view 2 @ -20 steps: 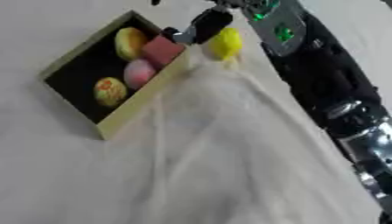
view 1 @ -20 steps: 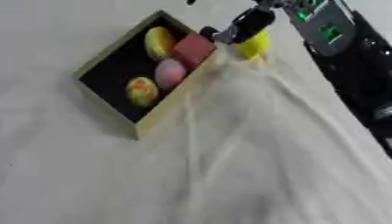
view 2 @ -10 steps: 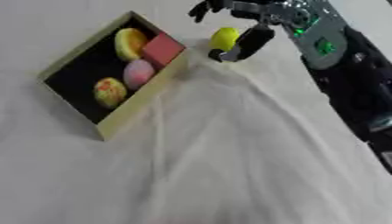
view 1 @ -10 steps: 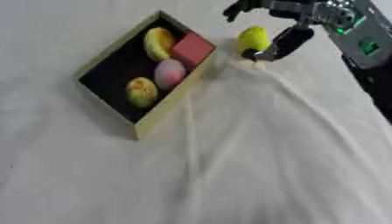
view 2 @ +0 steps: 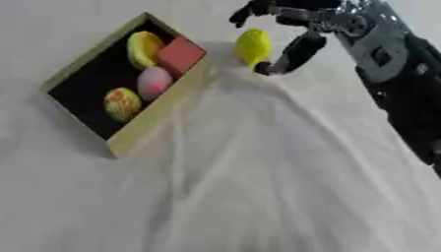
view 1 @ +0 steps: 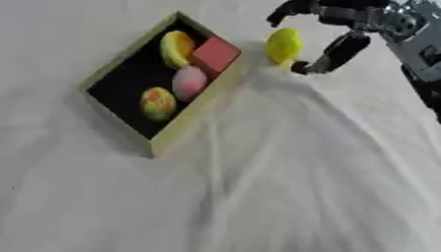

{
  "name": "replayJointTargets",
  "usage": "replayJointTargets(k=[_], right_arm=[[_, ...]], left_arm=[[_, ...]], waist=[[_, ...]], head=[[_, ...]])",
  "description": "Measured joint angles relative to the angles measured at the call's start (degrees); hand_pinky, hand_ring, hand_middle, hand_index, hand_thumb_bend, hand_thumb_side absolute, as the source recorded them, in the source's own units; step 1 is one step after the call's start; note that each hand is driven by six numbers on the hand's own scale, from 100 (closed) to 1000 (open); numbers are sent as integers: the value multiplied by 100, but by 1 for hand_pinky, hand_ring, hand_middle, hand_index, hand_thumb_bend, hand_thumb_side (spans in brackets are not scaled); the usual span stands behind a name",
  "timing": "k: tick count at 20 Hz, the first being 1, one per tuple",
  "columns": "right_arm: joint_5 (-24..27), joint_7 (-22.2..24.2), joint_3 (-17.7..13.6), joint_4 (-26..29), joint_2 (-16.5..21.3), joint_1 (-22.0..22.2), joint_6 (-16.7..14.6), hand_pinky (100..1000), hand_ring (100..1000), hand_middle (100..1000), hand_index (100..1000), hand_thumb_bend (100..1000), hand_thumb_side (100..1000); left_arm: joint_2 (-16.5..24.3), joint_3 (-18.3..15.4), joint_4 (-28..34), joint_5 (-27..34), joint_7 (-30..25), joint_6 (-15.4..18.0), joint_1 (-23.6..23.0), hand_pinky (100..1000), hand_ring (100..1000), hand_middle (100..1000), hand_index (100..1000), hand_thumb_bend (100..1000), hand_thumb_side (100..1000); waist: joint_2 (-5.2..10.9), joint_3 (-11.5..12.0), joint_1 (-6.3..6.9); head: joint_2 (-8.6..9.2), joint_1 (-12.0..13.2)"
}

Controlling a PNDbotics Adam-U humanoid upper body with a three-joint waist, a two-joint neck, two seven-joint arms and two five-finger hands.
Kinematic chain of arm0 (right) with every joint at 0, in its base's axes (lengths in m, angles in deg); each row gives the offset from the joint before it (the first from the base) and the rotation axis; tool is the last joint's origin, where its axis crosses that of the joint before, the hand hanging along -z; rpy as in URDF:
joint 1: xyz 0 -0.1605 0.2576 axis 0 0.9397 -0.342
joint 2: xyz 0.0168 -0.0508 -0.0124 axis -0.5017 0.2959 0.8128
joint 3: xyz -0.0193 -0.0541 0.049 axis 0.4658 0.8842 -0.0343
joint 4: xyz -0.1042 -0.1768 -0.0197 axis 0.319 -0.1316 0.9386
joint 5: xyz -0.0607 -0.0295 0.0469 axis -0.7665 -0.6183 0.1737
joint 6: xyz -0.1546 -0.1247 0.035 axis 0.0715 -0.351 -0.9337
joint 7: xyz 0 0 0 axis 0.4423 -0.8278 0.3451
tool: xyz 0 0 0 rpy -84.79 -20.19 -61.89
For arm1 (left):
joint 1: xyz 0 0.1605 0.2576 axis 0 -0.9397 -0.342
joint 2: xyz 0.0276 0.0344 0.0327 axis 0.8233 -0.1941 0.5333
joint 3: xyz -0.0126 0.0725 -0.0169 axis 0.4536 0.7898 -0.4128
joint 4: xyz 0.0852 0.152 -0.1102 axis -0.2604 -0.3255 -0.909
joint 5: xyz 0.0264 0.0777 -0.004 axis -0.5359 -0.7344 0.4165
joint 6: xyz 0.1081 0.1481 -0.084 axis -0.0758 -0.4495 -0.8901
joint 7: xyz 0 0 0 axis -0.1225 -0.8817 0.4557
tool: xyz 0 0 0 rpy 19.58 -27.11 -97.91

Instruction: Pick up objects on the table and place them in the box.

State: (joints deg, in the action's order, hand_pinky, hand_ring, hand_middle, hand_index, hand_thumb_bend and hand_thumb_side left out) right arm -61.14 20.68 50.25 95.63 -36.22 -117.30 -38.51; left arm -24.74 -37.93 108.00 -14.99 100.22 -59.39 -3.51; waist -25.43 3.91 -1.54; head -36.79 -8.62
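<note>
Yellow fruit (view 2: 252, 46) upright beside box (view 2: 131, 135) — long axis up-down — right hand (view 2: 297, 29) fingers spread, released

The box (view 1: 185, 133) has bare black floor at its near and left parts. A red block (view 1: 214, 53) fills its right corner, just beside the lemon (view 2: 252, 46). Wrinkled cloth (view 1: 284, 187) lies open in front.

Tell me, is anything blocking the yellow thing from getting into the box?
Only the box's right wall lies between the yellow object and the inside; the robot hand would have to lift it over. The red block sits just behind that wall.
</note>
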Motion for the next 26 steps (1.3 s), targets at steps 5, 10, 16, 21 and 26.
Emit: replayJointTargets(k=[5,10,16,21,26], right_arm=[[-292,-231,-86,-161,3,-5,-67,917,968,827,937,438,100],[-604,-480,-164,-341,-1,-57,-117,909,962,830,933,481,100],[-1053,-818,-230,-633,-32,-144,-265,905,958,825,930,476,100],[-1282,-1048,-275,-826,-117,-207,-335,905,956,820,928,454,100],[-1379,-1172,-321,-971,-186,-273,-359,903,953,810,926,419,100]], left_arm=[[0,1,0,0,-15,-15,-17,642,571,617,832,224,538],[0,2,0,3,-21,-21,-20,641,570,617,830,220,541],[0,2,0,5,-21,-22,-23,641,569,617,829,215,547],[0,3,0,11,-24,-25,-23,640,568,616,828,212,551],[0,3,0,14,-30,-32,-23,640,567,616,827,208,554]], waist=[[-30,-3,14],[-68,1,16],[-160,43,14],[-227,83,14],[-284,125,13]], head=[[5,0],[53,-2],[167,-52],[268,-97],[343,-146]])
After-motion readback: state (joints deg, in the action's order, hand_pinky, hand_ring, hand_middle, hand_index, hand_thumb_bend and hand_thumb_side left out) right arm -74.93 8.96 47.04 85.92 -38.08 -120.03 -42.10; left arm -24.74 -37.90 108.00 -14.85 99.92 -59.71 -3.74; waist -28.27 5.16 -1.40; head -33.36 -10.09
